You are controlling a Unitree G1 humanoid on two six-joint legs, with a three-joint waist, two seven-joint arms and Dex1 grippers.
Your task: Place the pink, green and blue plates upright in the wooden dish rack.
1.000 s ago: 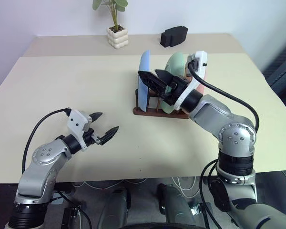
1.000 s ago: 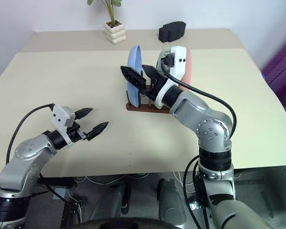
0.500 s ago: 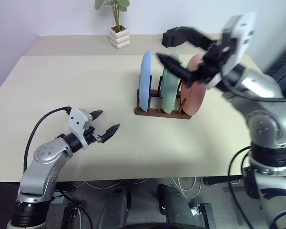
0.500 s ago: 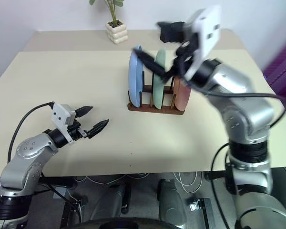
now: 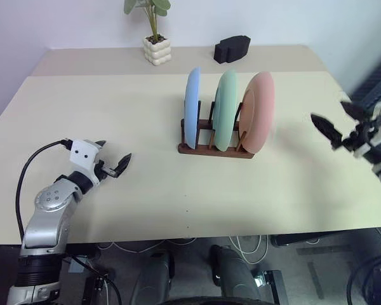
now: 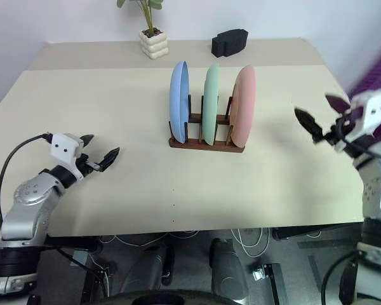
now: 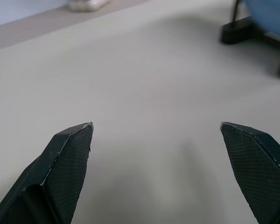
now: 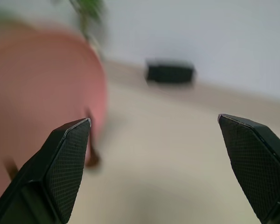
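Stood spread wide, both sets of jaws, with nothing between them. Left gripper (image 5: 112,163) hovered low over bare table (image 5: 114,108) at the near left, well apart from the rack; right gripper (image 5: 338,122) hung above the table near its right edge, equally empty and well clear of the plates, pointing roughly back toward them. Showed, through the right wrist view, the pink plate (image 8: 42,107) large and blurred beyond the spread fingers, and through the left wrist view a corner of the wooden dish rack (image 7: 245,30) with the rim of the blue plate (image 7: 266,11) above it. Held, in the wooden dish rack near the middle of the table, all three plates on edge between the pegs: blue plate on the left, green plate (image 5: 226,109) in the middle, pink plate on the right, each in its own slot, apart from its neighbour. Leaned slightly, perhaps, the pink one, though seated. Judged the task done as far as could be seen: nothing left flat on the table to collect, nothing gripped, only a potted plant (image 5: 154,35) and a black object (image 5: 232,48) at the far side, neither belonging to the job. Remained, at most, a check that the plates stayed settled.
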